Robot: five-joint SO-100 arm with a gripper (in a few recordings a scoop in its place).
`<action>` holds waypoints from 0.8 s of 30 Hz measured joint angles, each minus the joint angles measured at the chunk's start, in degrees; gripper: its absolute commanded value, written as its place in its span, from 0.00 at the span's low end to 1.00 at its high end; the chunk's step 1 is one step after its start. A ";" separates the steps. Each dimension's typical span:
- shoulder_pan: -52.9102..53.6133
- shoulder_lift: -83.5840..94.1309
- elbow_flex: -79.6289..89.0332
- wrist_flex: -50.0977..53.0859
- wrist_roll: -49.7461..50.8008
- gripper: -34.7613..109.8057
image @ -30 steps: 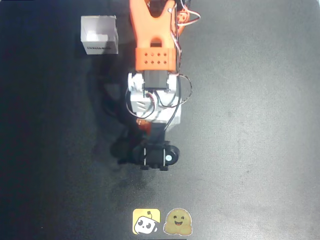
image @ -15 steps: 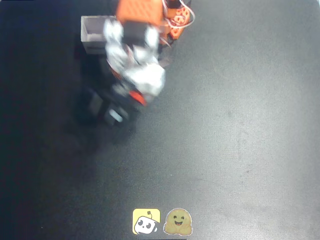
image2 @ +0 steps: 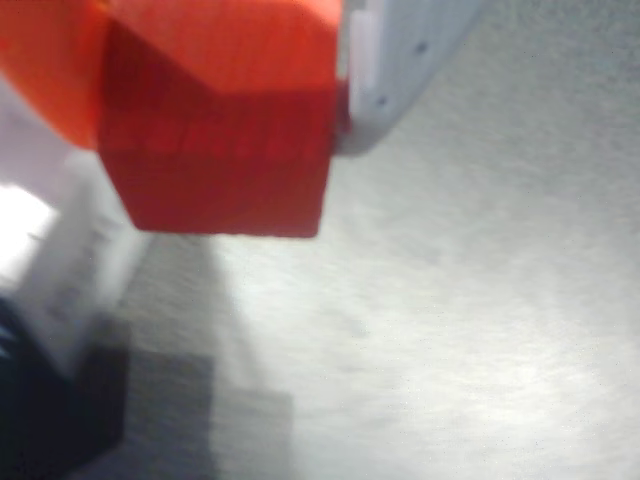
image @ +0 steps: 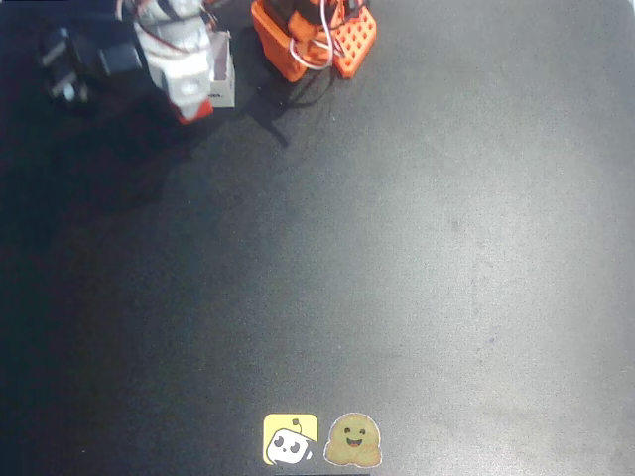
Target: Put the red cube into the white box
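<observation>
Claw (image2: 225, 100) clamped on red cube (image2: 220, 150), tilted, one corner pointing down.

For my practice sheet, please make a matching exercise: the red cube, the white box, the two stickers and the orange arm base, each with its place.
Things:
1. red cube
2. white box
3. two stickers
4. orange arm base

Places:
A. bottom edge, overhead view
B. held in the gripper, wrist view
C. top centre, overhead view
D. top left, partly under the arm, overhead view

Pairs: 1-B, 2-D, 3-A, 4-C
</observation>
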 measured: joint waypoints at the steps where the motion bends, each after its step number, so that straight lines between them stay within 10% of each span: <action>1: 1.32 0.35 0.09 0.62 0.00 0.24; 24: 17.58 1.85 0.09 -0.09 -10.55 0.37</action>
